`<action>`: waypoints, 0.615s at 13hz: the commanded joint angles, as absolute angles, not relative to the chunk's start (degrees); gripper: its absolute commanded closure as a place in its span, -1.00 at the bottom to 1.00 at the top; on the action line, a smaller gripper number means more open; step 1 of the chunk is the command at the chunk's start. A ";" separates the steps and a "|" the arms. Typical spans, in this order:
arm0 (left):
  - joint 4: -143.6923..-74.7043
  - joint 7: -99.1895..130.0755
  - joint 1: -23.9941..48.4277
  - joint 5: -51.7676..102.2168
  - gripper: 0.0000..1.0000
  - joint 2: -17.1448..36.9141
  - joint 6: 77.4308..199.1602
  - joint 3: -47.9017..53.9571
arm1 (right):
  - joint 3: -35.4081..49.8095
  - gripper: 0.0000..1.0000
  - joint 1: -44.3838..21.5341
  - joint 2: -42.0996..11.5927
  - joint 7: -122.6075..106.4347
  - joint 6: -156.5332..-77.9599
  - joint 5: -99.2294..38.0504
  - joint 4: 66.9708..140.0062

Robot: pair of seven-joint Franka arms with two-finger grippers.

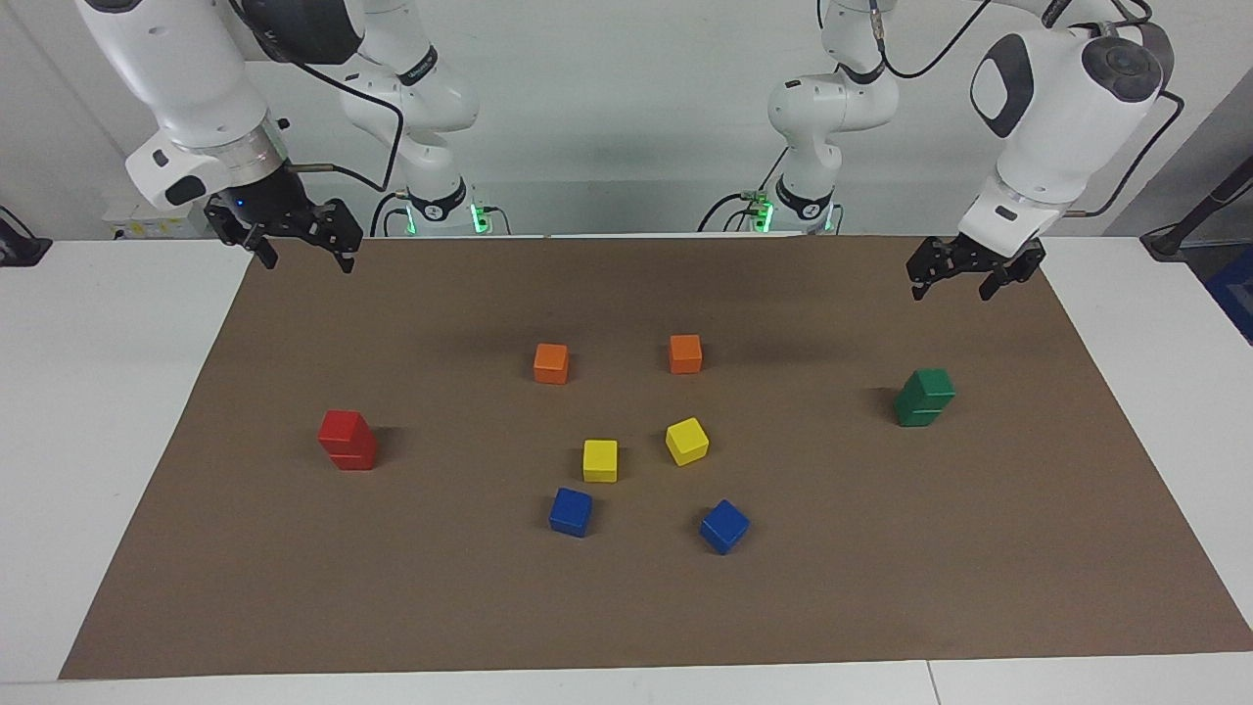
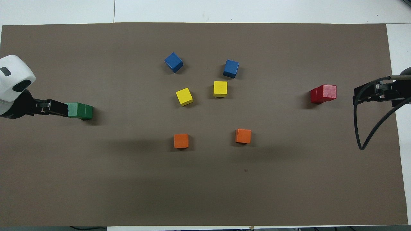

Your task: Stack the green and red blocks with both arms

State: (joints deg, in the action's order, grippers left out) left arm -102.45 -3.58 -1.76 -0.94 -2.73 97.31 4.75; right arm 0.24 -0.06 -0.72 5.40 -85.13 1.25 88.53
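Note:
Two dark-green blocks stand stacked [image 1: 925, 397] on the brown mat toward the left arm's end; the stack also shows in the overhead view [image 2: 80, 110]. Two bright-red blocks stand stacked [image 1: 348, 441] toward the right arm's end, also in the overhead view [image 2: 323, 93]. My left gripper [image 1: 951, 287] is open and empty, raised over the mat by the green stack and apart from it; it also shows in the overhead view [image 2: 54, 107]. My right gripper [image 1: 305, 259] is open and empty, raised over the mat's edge by the red stack, also in the overhead view [image 2: 358, 96].
In the middle of the brown mat [image 1: 626, 607] lie single cubes: two orange [image 1: 551, 363] [image 1: 685, 353], two yellow [image 1: 600, 460] [image 1: 687, 441] and two blue [image 1: 571, 511] [image 1: 724, 526]. White tabletop borders the mat at both ends.

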 commanded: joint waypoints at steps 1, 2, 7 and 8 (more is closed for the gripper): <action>-100.02 -4.31 1.67 -0.35 -1.00 -1.23 95.36 1.93 | -2.98 -1.00 -2.19 -1.49 4.57 -85.43 0.62 87.63; -100.02 -4.31 1.67 -0.35 -1.00 -1.23 94.84 1.85 | -4.47 -1.00 -3.68 -1.49 4.57 -85.43 0.79 87.63; -99.40 -4.31 2.02 -0.35 -1.00 -1.06 95.54 1.05 | -7.91 -1.00 -5.54 -1.32 3.34 -85.43 0.26 88.15; -99.23 -4.31 2.11 -0.35 -1.00 -1.05 95.02 1.05 | -7.82 -1.00 -5.02 -1.32 3.17 -85.43 0.26 88.15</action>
State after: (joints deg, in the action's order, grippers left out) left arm -101.14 -3.59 1.09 -0.93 -2.15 96.60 2.22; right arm -7.49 -5.56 -0.99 4.83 -85.27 1.20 88.52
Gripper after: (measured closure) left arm 0.000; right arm 0.000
